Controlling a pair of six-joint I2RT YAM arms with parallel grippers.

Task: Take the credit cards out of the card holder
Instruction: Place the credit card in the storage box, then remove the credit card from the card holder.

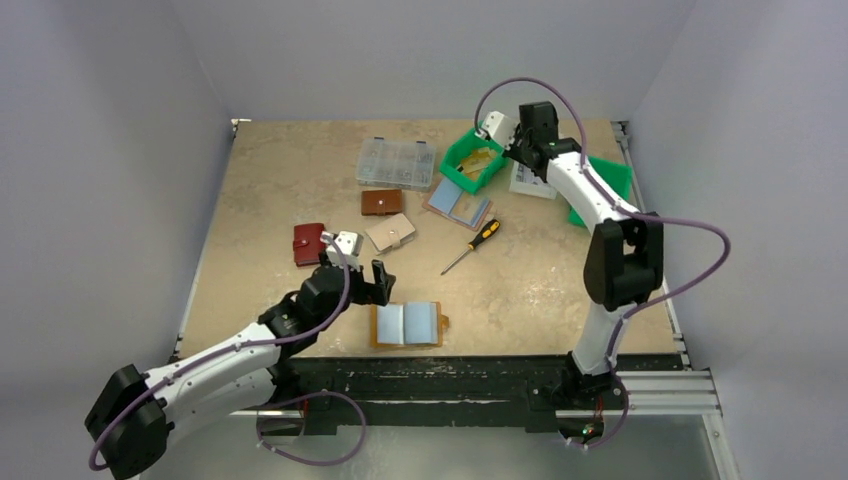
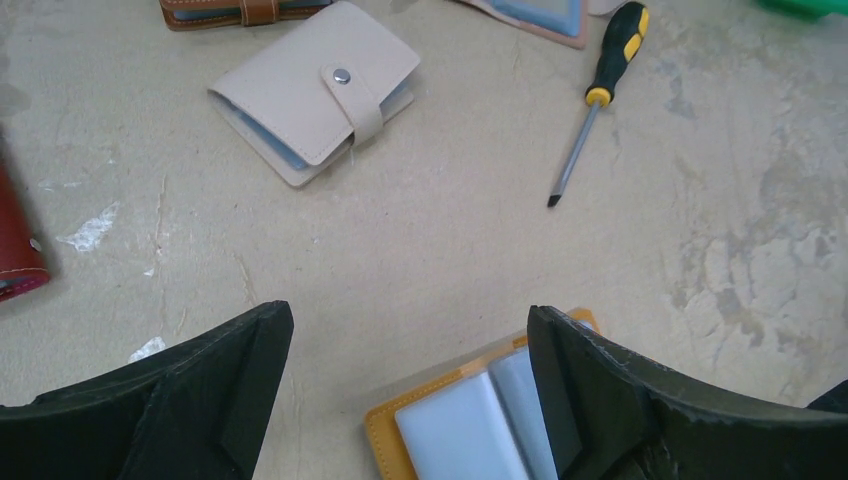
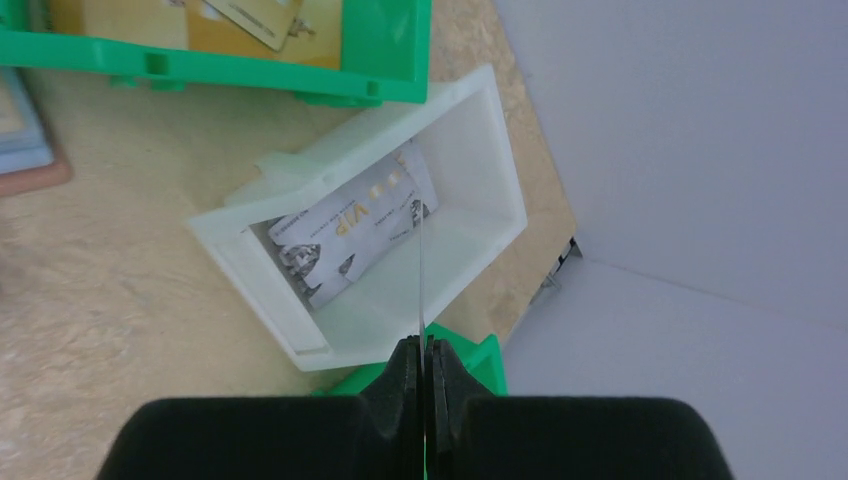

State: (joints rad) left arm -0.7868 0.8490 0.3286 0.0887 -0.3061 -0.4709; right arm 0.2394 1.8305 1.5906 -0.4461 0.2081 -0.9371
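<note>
Beige, mottled bench (image 1: 540, 280); items listed largest first.
- Clear compartment box (image 1: 396, 163): near the far edge, mid-bench.
- Green bin (image 1: 455, 160): just right of that box, with yellowish cards inside.
- White tray (image 3: 480, 130): towards the far right corner, holding a silvery printed card.
- Card holder (image 1: 408, 324): mustard leather, lying open and flat at the near edge, its pale blue-grey pockets facing up.
- Left tool (image 2: 410, 340): jaws spread wide, gripping nothing, poised over the holder's left side.
- Right tool (image 3: 422, 350): pinched tight on a thin credit card (image 3: 421, 260) seen edge-on above the white tray.
- Beige wallet (image 2: 315, 95), brown wallet (image 1: 382, 202) and red wallet (image 1: 308, 243): all snapped closed, left of centre.
- Screwdriver (image 2: 590, 100): yellow-and-black handle, lying mid-bench.
</note>
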